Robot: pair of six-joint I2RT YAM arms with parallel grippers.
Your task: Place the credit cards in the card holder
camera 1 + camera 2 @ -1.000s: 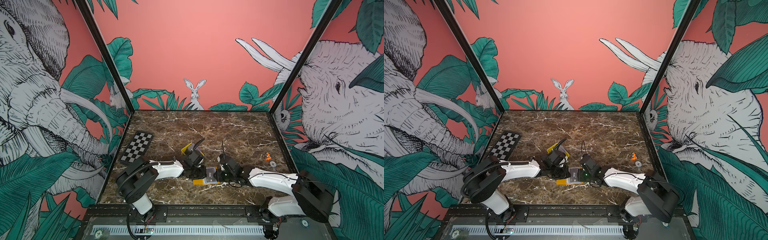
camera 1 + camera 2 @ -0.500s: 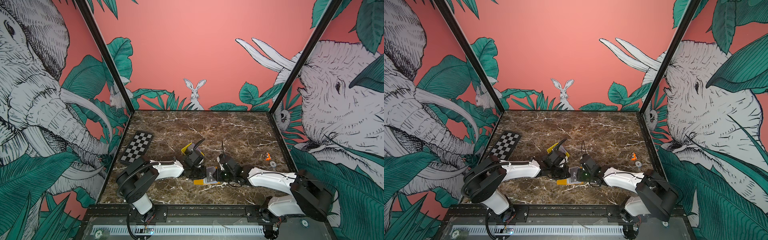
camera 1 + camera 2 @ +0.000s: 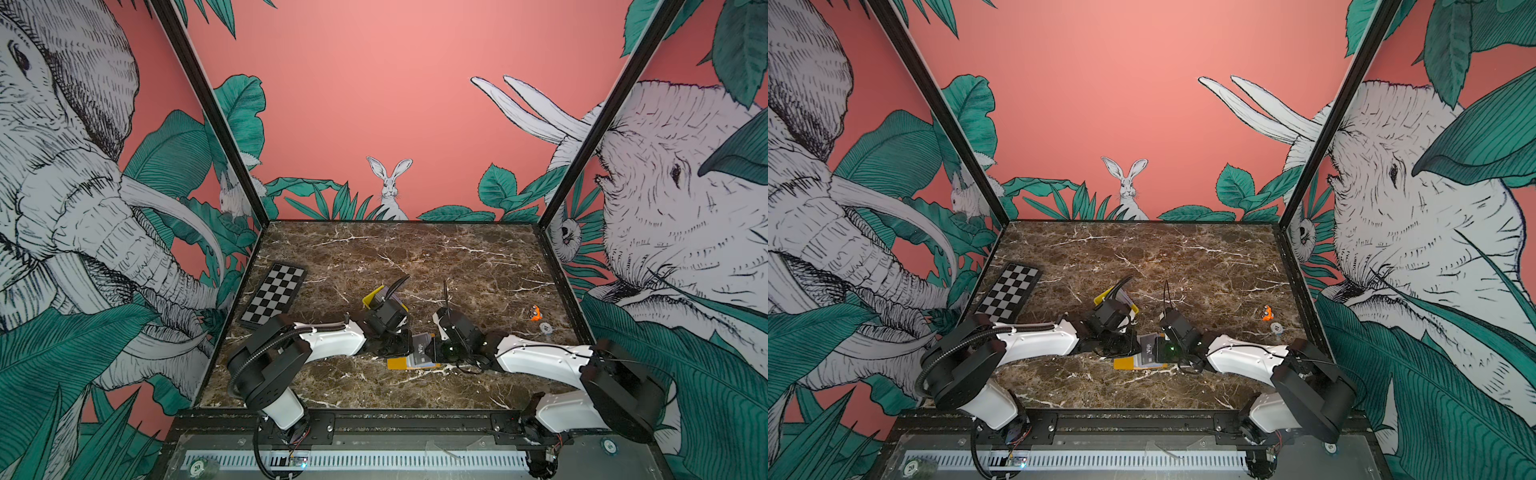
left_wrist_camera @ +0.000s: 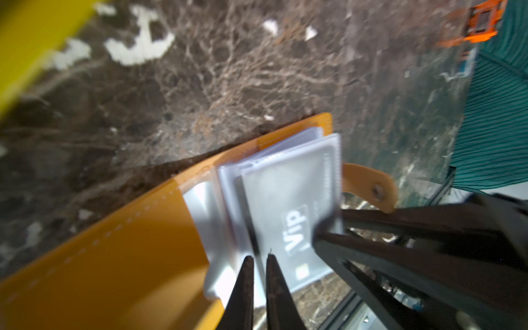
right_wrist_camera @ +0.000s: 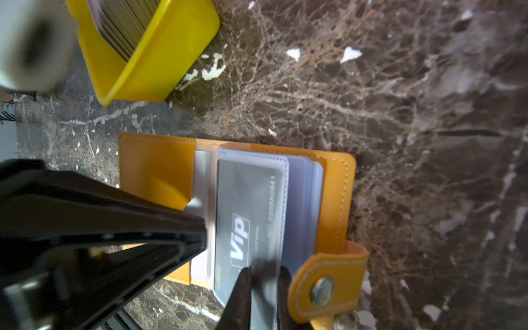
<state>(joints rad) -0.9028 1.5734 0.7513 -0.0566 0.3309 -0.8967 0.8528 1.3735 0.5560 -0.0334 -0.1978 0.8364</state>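
**Arm pose.** In both top views my two arms lie low over the marble table (image 3: pixel 415 257). Their white forearms point inward from the near corners. My left gripper (image 3: pixel 405 348) and my right gripper (image 3: pixel 434 350) meet nose to nose in the middle of the table's front half. Both wrists bend down toward the card holder (image 3: pixel 398 364), which lies opened between them. It is near the yellow tray (image 3: pixel 372 297), on the tray's front side.

**Tool state.** In the left wrist view, the fingers of my left gripper (image 4: pixel 259 258) stand almost together, with only a narrow slit between them. They nip the edge of the top sleeve (image 4: pixel 334 165) on its spine side. In the right wrist view, my right gripper (image 5: pixel 264 271) is pinched on the same sleeve at the end nearest the snap tab (image 5: pixel 325 283). The grey plastic passes between its two fingers.

**Task objects.** The holder is orange-yellow with pale stitching, and its cover is spread on the marble. A fan of clear sleeves is stacked on the half that carries the tab. One credit card (image 5: pixel 245 205), dark grey with white "Vip" lettering and a row of digits, shows through the top sleeve. Blur keeps me from telling whether it is fully seated. The other cards (image 5: pixel 123 25) stand on edge as a stack in the tray, apart from the holder.
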